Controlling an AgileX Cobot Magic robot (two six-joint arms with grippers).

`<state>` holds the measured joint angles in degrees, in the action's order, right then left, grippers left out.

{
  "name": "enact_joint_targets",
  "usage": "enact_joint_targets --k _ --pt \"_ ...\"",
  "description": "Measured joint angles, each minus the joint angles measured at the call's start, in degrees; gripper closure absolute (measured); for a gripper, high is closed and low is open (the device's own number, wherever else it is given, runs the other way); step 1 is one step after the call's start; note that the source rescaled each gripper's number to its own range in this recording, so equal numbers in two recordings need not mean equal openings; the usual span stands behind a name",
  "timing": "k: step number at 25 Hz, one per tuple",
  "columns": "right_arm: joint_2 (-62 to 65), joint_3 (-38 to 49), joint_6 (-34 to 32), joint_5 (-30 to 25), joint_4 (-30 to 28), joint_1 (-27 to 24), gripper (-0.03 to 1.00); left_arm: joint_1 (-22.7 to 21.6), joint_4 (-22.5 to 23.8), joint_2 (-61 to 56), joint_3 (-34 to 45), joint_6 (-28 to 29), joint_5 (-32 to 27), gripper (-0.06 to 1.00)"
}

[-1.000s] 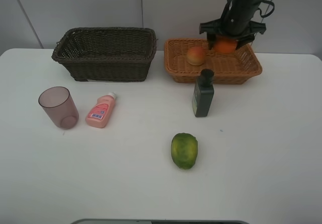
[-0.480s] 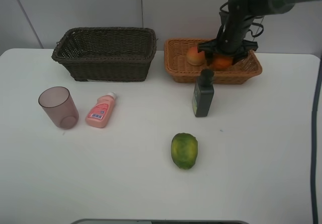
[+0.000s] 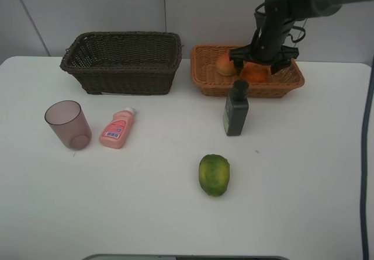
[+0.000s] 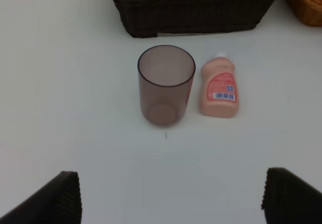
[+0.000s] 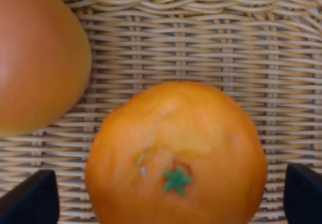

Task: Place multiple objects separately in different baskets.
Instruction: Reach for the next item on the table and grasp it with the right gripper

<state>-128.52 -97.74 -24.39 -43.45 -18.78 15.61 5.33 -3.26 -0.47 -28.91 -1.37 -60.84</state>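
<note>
Both left pincer [image 4: 176, 196] and right pincer [image 5: 166, 194] gape apart over white table [image 3: 304, 184], pale wall panels [image 3: 117, 6] behind.

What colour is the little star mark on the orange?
Green; the star mark on the orange shows best in the right wrist view.

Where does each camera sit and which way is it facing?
Exterior high: mounted high, looking down across the table; right arm shows, right end effector straddling the orange.
Left wrist: looks down at mauve cup, pink bottle, dark basket; left end effector's fingertips show.
Right wrist: looks straight down into tan basket; fingertips flank orange.
Shared: exterior and right wrist both see the orange.
</note>
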Motion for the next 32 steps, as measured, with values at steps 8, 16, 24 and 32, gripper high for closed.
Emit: enact_joint_targets --k 8,16,24,32 --pt "3.44 0.00 0.00 -2.60 0.12 1.15 -0.03 0.00 0.00 0.00 0.00 0.00 0.00 0.02" --pt "7.34 0.00 0.00 -7.18 0.33 3.87 -0.03 0.00 0.00 0.00 0.00 0.00 0.00 0.02" --pt "10.77 0.00 1.01 -13.14 0.41 7.55 -0.03 0.00 0.00 0.00 0.00 0.00 0.00 0.02" --pt "14.50 0.34 1.13 -17.96 0.40 11.48 -0.03 0.00 0.00 0.00 0.00 0.00 0.00 0.02"
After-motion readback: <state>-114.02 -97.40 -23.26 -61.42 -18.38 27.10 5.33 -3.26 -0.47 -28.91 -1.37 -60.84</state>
